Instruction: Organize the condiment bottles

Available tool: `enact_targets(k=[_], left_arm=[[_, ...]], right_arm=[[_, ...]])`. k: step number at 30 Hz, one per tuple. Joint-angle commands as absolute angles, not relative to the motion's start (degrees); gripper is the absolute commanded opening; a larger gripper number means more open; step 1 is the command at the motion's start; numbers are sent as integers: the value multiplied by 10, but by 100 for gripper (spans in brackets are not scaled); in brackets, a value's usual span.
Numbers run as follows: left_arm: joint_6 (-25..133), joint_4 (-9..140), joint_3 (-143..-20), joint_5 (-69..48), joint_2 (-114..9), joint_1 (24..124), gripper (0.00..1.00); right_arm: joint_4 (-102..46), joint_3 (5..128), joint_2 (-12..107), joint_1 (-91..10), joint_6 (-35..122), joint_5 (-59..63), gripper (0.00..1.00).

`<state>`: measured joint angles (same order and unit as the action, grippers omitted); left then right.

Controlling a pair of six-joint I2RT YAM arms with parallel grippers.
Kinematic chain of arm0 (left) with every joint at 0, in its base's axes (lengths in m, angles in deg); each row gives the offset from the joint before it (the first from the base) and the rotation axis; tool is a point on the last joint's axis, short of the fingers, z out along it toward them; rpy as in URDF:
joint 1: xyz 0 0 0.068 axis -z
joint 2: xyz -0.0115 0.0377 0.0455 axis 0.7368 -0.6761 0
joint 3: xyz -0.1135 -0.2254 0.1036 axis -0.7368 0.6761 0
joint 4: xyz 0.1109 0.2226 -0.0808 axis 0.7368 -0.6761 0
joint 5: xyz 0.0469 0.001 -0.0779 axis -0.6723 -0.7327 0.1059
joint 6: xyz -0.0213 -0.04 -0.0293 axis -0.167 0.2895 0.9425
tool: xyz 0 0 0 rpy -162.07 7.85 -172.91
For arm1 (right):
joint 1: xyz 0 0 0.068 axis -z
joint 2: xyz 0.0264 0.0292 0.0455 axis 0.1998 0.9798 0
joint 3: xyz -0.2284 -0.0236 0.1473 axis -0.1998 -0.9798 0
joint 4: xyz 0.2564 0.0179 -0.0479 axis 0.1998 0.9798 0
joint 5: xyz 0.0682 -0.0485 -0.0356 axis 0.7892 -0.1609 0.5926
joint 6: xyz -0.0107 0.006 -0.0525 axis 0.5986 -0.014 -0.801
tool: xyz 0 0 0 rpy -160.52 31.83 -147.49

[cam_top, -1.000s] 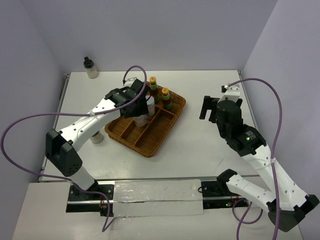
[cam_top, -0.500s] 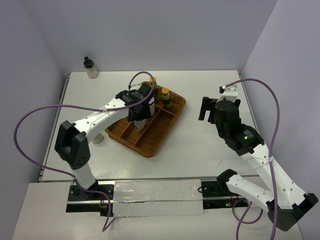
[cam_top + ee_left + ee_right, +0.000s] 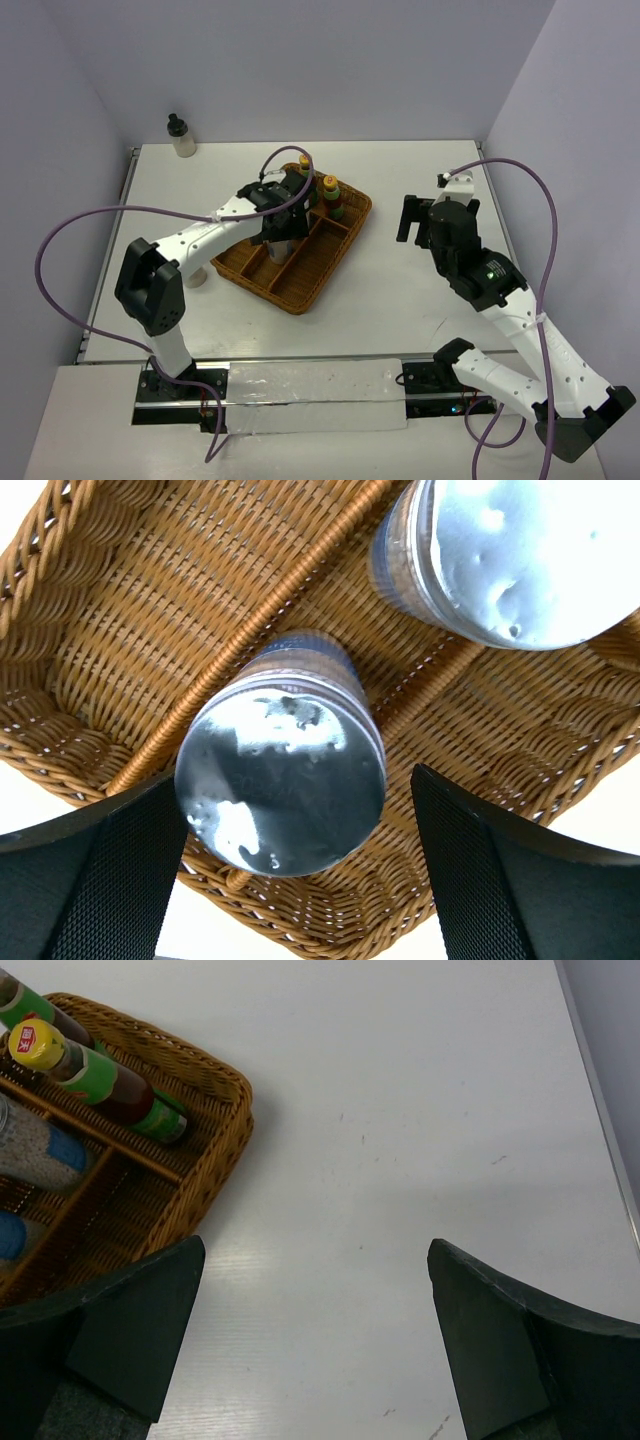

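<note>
In the left wrist view a clear silver-lidded shaker [image 3: 280, 795] stands upright in the wicker tray [image 3: 120, 630], between the fingers of my left gripper [image 3: 295, 776]. The jaws are open, with a gap on the right side. A second shaker [image 3: 520, 555] stands just beyond it in the same slot. From above, the left gripper [image 3: 281, 217] hovers over the tray [image 3: 300, 297]. Two red sauce bottles [image 3: 330, 196] [image 3: 305, 171] stand in the tray's far slot. My right gripper [image 3: 420, 216] is open above bare table, right of the tray. A cream black-capped bottle [image 3: 181, 136] stands at the back left.
A pale bottle-like thing [image 3: 196, 276] stands left of the tray, partly hidden under the left arm. In the right wrist view the tray's rim [image 3: 225, 1130] lies to the left of the open right gripper [image 3: 315, 1250]. The table's right edge [image 3: 600, 1110] is close.
The left gripper lowered the shaker into the tray, set it down in the middle slot and opened. The right arm has barely moved.
</note>
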<state>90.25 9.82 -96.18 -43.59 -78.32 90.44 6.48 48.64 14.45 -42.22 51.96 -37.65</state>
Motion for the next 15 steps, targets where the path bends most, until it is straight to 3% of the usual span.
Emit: enact_targets(k=[1,15], left_arm=[[915,66,-1006,-472,-768,910,95],[853,-34,-1170,-498,-637,875,96]], right_arm=[[39,489,130,-418,519,-365,100],[31,475,123,-418,519,-363,100]])
